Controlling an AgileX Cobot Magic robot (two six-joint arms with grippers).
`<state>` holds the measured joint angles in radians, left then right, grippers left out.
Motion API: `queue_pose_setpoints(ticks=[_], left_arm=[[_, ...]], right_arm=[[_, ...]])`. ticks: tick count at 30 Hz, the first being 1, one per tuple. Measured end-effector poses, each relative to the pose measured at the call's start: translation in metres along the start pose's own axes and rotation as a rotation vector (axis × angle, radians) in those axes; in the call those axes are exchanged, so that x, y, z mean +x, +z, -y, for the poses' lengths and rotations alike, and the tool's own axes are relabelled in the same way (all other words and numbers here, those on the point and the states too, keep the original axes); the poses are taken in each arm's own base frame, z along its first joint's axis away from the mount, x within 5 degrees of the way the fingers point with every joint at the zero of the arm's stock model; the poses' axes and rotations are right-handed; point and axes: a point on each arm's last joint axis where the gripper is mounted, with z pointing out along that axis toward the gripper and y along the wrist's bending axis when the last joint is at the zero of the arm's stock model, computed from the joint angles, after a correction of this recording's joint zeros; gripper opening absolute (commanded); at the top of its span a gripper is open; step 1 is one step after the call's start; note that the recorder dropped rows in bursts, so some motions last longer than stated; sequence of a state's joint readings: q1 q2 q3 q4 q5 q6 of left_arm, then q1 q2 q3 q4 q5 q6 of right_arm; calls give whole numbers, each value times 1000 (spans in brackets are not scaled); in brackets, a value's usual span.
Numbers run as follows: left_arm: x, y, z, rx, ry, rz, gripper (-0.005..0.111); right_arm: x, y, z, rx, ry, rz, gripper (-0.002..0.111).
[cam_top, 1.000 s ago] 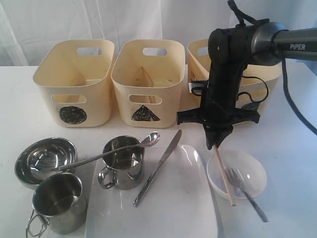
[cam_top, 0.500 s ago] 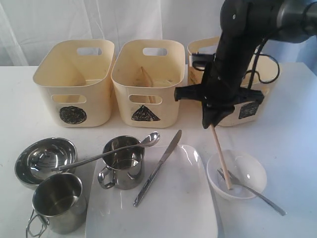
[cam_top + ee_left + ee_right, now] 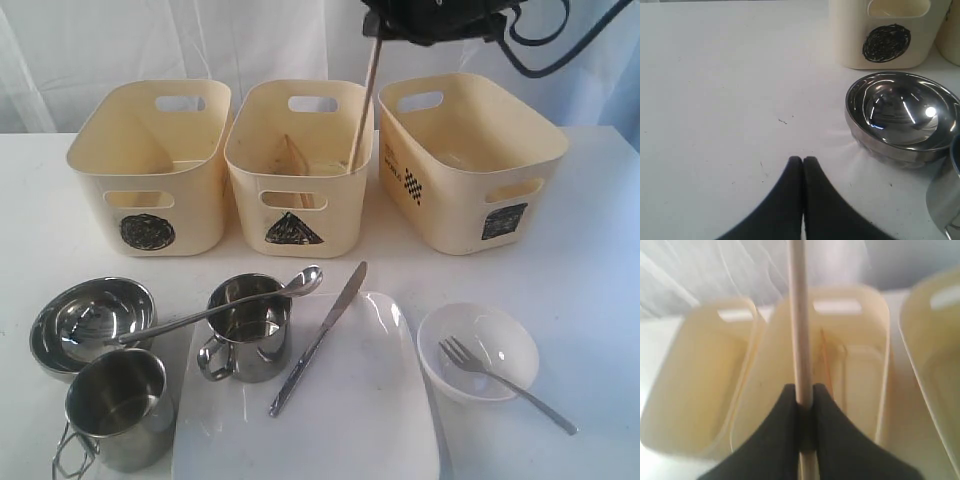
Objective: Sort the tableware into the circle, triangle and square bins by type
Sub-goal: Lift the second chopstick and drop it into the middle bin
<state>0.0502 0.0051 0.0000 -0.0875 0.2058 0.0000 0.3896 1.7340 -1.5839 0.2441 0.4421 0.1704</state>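
Risen since the earlier frame from above the clear plastic bowl, the right gripper now sits at the top edge of the exterior view, and the fork has swung round. The gripper's jaws are clamped on one wooden chopstick.

Surroundings. The chopstick hangs tilted, with its lower end inside the triangle bin, close to the wall that faces the square bin. The circle bin stands on the other side of the triangle bin. All three are in a row on the white table.

Containers. The fork's tines rest in the clear plastic bowl and its handle runs out over the rim onto the table. A knife lies aslant on the white square plate, its blade tip past the far edge. The steel spoon bridges a steel mug and the steel bowl. A second steel mug stands just in front of that bowl. A slender pale shape leans inside the triangle bin.

Limits of view. The right arm is cut off by the top of the exterior view. The left gripper, jaws pressed together and holding nothing, appears only in its wrist view, over bare table beside the steel bowl. The first mug stands on the plate. The right wrist view is blurred.
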Motion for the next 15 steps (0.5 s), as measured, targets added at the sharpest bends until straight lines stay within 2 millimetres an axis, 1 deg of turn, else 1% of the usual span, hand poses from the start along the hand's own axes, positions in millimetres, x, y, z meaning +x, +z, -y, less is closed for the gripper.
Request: queue_pose_setpoints(ticks=[3, 6, 10, 13, 15], left_arm=[[0, 0, 0, 0, 0, 0, 0], [0, 0, 0, 0, 0, 0, 0], [0, 0, 0, 0, 0, 0, 0], [0, 0, 0, 0, 0, 0, 0], [0, 0, 0, 0, 0, 0, 0]], right_arm=[[-8, 13, -6, -39, -21, 171, 0], [-6, 31, -16, -77, -45, 299, 0], [6, 58, -23, -100, -77, 389, 0], [22, 79, -24, -96, -126, 387, 0], [31, 90, -20, -82, -160, 368, 3]])
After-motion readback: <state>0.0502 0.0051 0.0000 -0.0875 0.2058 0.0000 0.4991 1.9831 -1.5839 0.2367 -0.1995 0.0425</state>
